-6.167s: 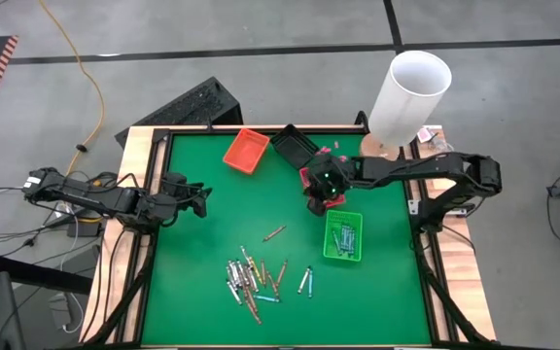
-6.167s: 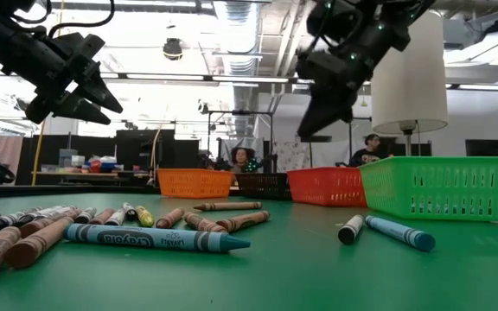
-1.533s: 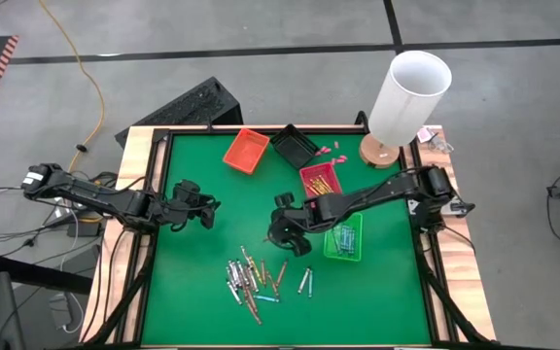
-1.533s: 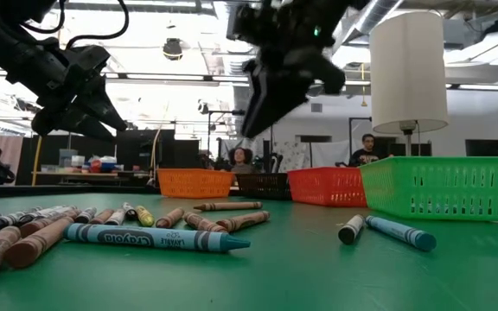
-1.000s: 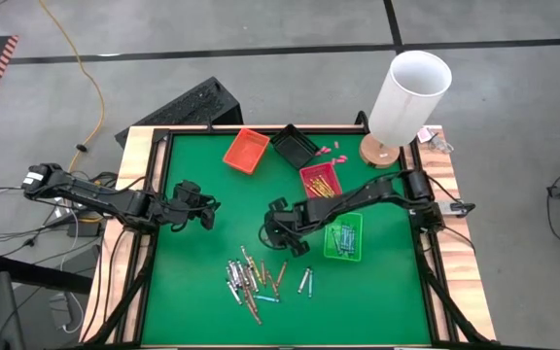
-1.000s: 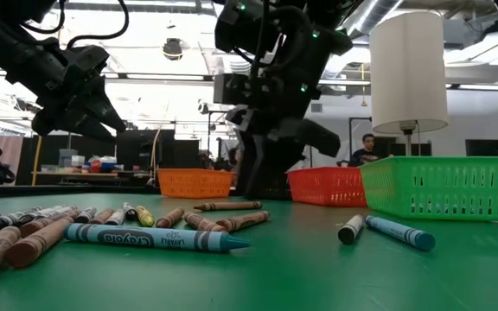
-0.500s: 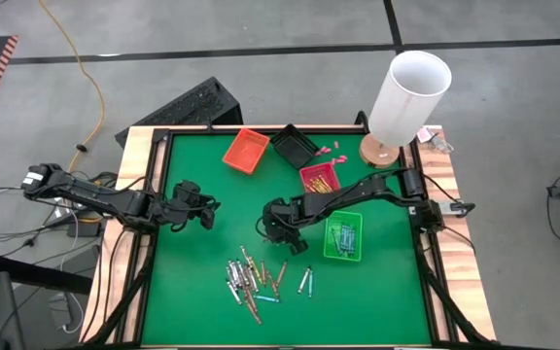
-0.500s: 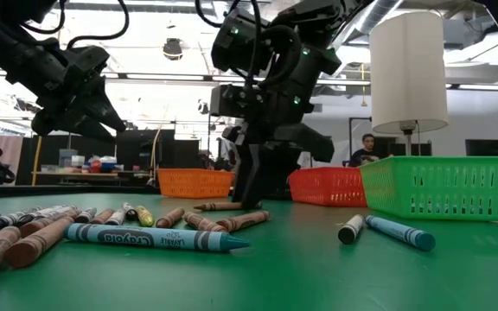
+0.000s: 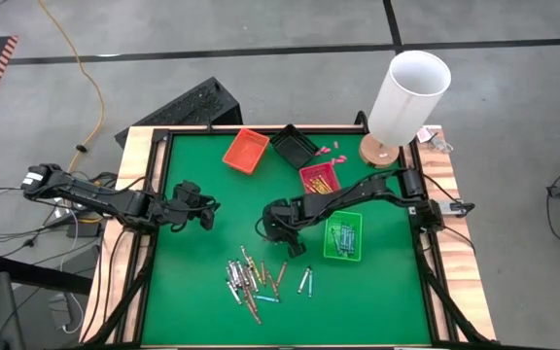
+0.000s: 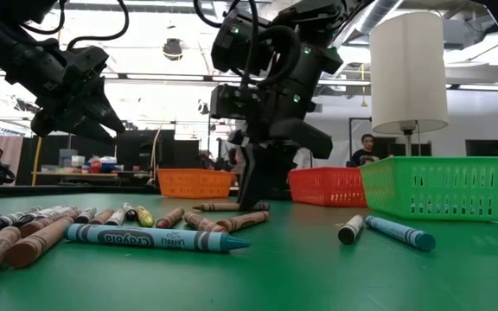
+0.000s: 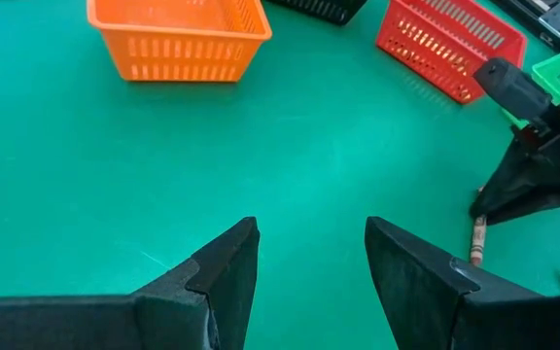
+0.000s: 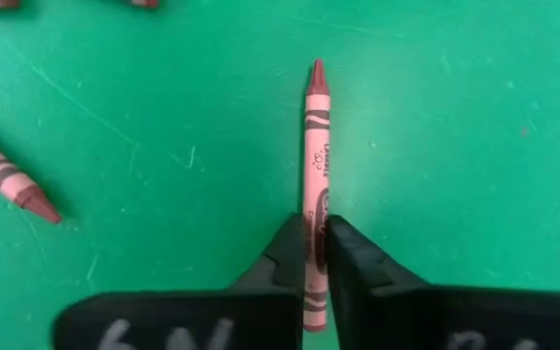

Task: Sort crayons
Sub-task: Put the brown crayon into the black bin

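Green felt covers the surface (image 9: pixel 202 282), and nearest the low camera lies the main heap of crayons (image 9: pixel 251 277), a blue one (image 10: pixel 154 238) in front with brown-red ones behind it, and two more beside the green tray (image 9: pixel 342 236). A little farther in, the right claw (image 12: pixel 315 255) is down at the felt with its jaws pinched narrow on the rear end of a single brown-red crayon (image 12: pixel 316 146), which lies flat and apart from the heap. That grip is the likely weak point: the fingers (image 12: pixel 285 255) hold only the tail, so the long free end could swing or droop once lifted, and the smooth paper wrapper may let the stick slide out on the way to a tray. Because the crayon rests on the felt, a claw tip catching the cloth could also drag rather than lift. Off to the side, the left claw (image 11: pixel 309 258) hangs above bare felt with its jaws wide, holding nothing, well apart from the work. Beyond stand the red tray (image 9: pixel 320 179), black tray (image 9: pixel 293 146) and orange tray (image 9: pixel 246 150); a tilted crayon might strike a rim and fall outside.
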`<state>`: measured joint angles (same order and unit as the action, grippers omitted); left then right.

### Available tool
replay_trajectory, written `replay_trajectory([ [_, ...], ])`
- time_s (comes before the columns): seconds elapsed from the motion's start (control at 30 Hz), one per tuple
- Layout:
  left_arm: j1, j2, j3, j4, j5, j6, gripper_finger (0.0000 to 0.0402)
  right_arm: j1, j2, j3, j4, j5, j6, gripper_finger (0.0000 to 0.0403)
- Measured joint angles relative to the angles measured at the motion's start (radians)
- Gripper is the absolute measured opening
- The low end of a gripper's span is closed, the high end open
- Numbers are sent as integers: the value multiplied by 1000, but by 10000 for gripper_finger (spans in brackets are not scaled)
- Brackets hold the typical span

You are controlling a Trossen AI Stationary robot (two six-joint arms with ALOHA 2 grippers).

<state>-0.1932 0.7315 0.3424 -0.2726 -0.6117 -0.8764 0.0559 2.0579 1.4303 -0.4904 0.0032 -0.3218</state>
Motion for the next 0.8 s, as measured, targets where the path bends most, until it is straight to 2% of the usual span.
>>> replay_trajectory([
  [0.1,0,0,0,0,0,0,180,0,1,-1,0,0,18,7],
  [0.8,0,0,0,0,0,-1,180,-6,-31,-6,25,-2,84,1],
])
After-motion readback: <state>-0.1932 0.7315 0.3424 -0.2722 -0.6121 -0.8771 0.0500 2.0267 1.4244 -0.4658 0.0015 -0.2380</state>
